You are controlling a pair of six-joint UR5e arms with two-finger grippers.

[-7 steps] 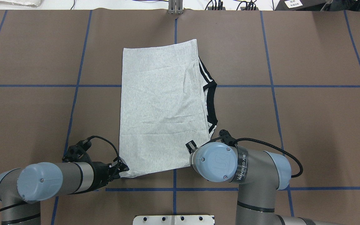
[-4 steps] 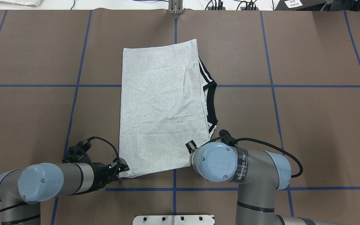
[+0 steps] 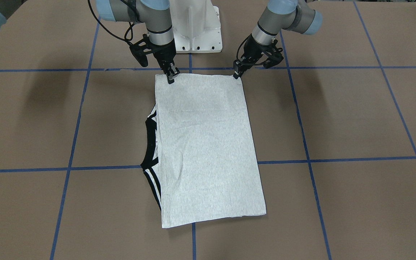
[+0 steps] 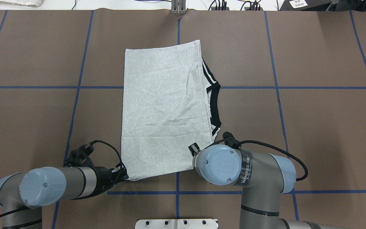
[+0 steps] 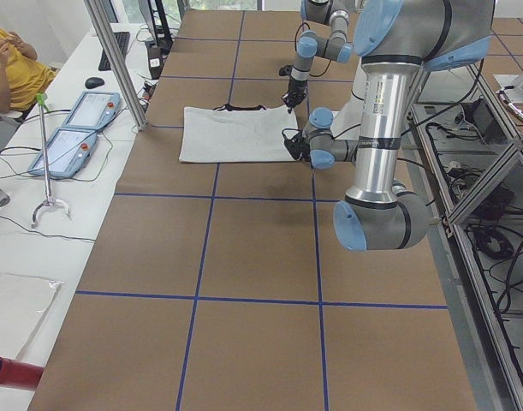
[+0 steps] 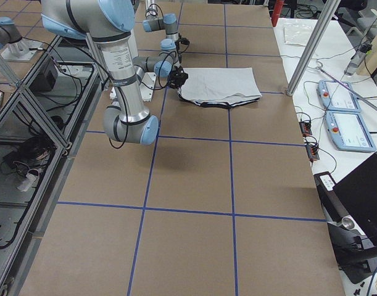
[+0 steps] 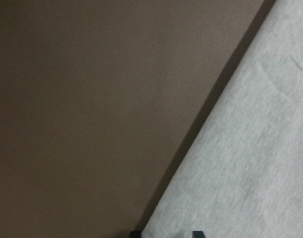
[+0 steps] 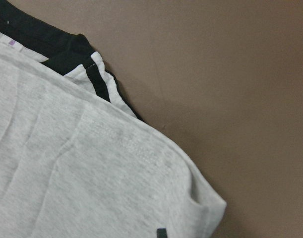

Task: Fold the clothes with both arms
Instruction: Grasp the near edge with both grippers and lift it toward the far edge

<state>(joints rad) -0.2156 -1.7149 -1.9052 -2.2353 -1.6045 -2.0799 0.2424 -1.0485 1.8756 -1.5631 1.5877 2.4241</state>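
Grey T-shirt [image 4: 164, 111] lay folded mid-table [image 4: 313, 127]; left gripper [image 3: 236, 74] and right gripper [image 3: 170, 77] sat at its near corners, the left still open, the right possibly clamped or not, I cannot tell, so corner-grasp step; next likely needs a synchronised lift and fold away.

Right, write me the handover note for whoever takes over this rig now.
Left gripper: tips at the T-shirt's near left corner; it has not clamped yet.
Right gripper: tips on the near right corner; I cannot tell whether it has clamped.
T-shirt: flat on the table, a long rectangle, with the black collar trim and stripes poking out on the robot's right.
Done: sleeves folded in.
Left: probably grip the near left corner, and the near right one if it is not already held, carry both over to the far edge and release.
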